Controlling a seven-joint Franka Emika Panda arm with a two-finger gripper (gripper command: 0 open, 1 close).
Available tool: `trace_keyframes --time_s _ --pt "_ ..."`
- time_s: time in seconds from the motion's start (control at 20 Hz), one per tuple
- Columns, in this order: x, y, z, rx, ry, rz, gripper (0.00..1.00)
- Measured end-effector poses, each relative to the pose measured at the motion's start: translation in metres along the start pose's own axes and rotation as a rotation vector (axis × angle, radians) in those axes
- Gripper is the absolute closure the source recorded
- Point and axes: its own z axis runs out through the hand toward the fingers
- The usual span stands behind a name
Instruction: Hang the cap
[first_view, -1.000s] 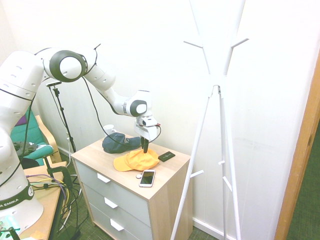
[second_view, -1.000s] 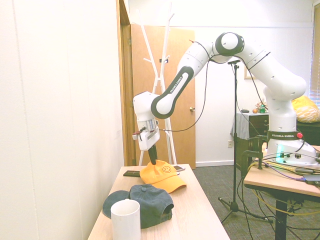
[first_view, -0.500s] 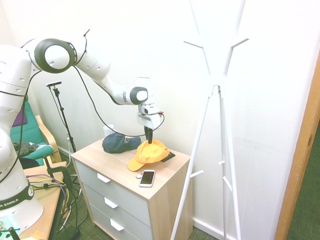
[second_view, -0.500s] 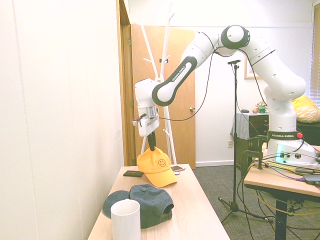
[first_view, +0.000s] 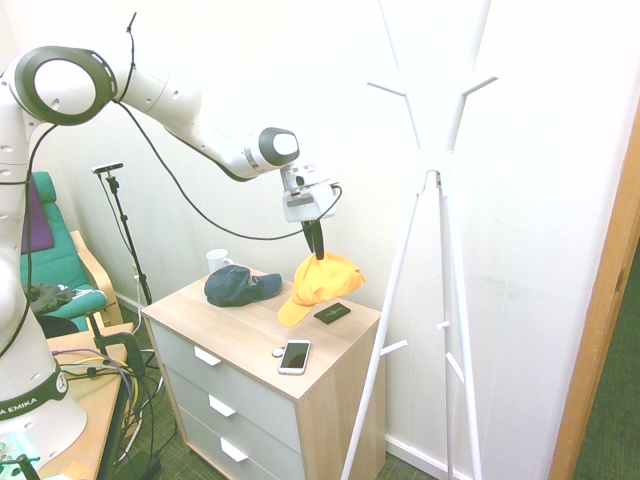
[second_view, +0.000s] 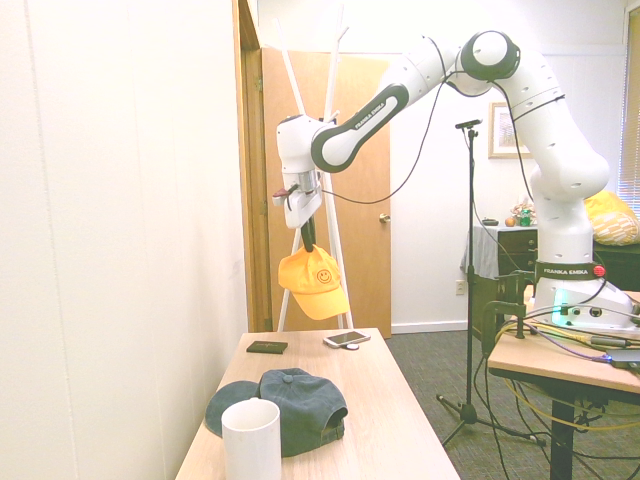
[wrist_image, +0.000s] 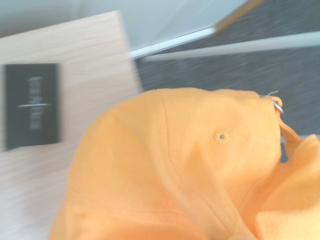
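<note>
Here, claw (first_view: 318, 250) pinching the cap (first_view: 322, 282), cap dangling beneath, above dresser (first_view: 262, 340)

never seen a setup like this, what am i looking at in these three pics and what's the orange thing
It is one white robot arm, filmed by three cameras at the same moment. Two cameras stand in the room on opposite sides of the arm; the third sits on its wrist and looks down from close by. The orange thing is a cap. The end effector is shut on it and holds it in the air above a wooden dresser. On the dresser lie a dark cap, a white mug, a phone and a small black card. The white coat stand next to the dresser is presumably where the cap will hang.
</note>
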Motion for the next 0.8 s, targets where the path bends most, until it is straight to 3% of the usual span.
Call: trace_keyframes --time_s 0.35,0.8 --pt "0.019 0.045 -0.057 -0.216 0.237 -0.067 1.00" --pt "0.049 0.101 -0.124 -0.365 0.451 -0.083 1.00"
